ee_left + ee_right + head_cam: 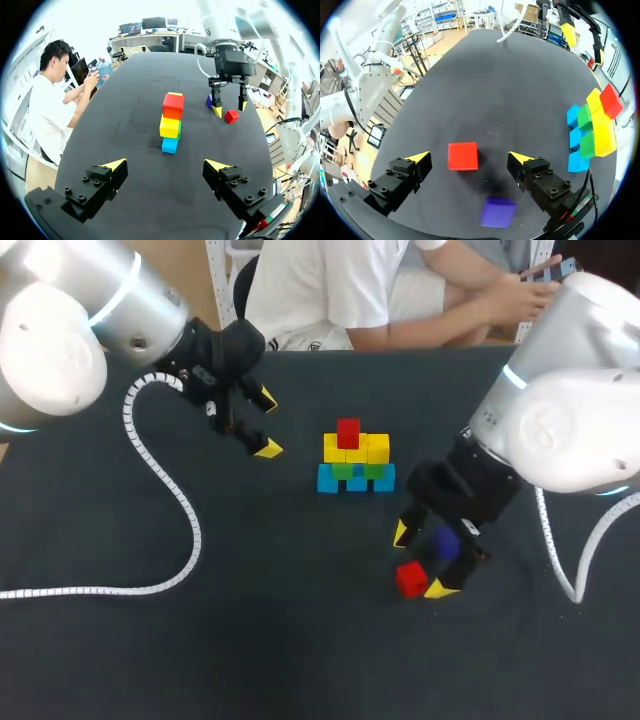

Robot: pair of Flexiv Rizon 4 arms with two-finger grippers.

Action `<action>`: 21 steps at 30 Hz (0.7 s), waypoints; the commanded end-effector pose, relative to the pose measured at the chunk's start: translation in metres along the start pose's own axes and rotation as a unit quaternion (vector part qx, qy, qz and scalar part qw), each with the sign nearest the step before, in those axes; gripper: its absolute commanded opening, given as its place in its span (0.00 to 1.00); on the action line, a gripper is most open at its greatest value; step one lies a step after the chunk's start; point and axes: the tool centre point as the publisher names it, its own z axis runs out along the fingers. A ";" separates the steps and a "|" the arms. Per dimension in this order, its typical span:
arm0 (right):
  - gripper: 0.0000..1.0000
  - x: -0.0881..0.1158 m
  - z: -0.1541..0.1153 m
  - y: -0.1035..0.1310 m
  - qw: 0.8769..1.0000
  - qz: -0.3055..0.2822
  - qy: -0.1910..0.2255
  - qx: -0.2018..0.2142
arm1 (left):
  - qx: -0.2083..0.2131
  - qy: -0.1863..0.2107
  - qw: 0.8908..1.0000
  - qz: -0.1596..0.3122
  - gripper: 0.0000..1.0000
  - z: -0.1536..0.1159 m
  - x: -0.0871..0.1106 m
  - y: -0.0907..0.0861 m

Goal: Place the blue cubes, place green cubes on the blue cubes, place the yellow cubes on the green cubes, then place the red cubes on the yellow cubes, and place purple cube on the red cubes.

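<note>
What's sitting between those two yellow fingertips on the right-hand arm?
A loose red cube, touching neither finger of the open right gripper; the right wrist view shows it best.

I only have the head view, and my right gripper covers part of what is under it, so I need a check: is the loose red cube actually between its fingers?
Observer: Yes. In the right wrist view the loose red cube sits between the open fingers of the right gripper. There is a gap on each side and it touches neither finger.
Operator: And the purple one? The gripper half hides it for me.
Observer: The purple cube shows whole in that view. It lies under the gripper, back from the fingertips, and stands apart from the red cube.
</note>
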 end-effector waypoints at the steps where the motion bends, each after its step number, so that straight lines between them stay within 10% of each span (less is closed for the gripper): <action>1: 1.00 0.007 0.004 -0.009 1.000 0.005 -0.008 -0.005 | 0.002 0.000 1.000 0.001 1.00 0.000 0.000 0.002; 21: 1.00 0.007 0.007 -0.014 1.000 0.008 -0.023 0.011 | 0.002 0.000 1.000 0.001 1.00 0.000 0.000 0.002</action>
